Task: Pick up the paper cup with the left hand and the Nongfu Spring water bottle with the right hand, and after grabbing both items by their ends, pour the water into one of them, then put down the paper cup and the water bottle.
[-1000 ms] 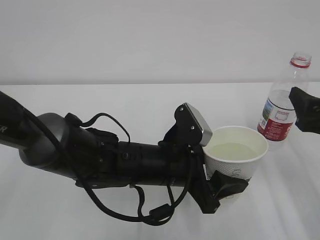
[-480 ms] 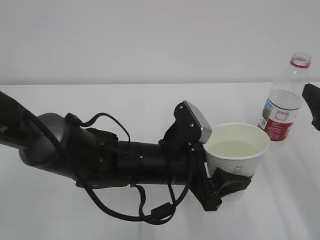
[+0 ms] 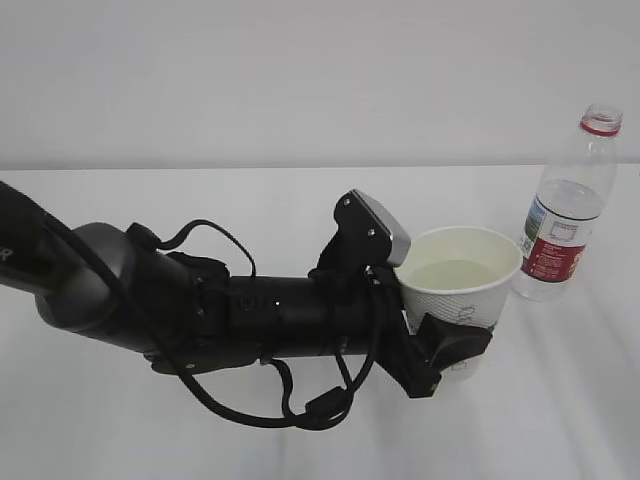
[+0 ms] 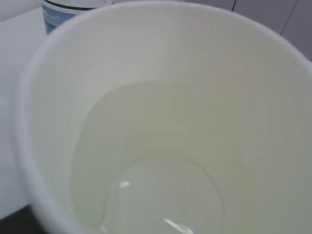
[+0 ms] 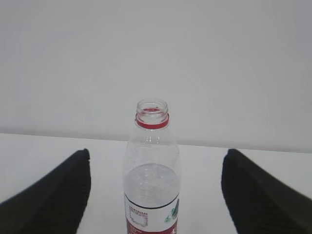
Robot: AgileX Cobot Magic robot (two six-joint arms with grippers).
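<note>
While our left hand's fingers [image 3: 447, 345] clamp the upright paper cup [image 3: 460, 290] seemingly above the surface [image 3: 300, 200], our right fingers [image 5: 48, 195] stand apart, clear of the Nongfu Spring water bottle [image 5: 151, 180].

honestly not much readable here, red-and-white label on the Nongfu Spring water bottle [image 3: 546, 252] has print way too small and blurry to make out, grey lettering on the paper cup [image 3: 462, 305] side is unreadable too
</note>
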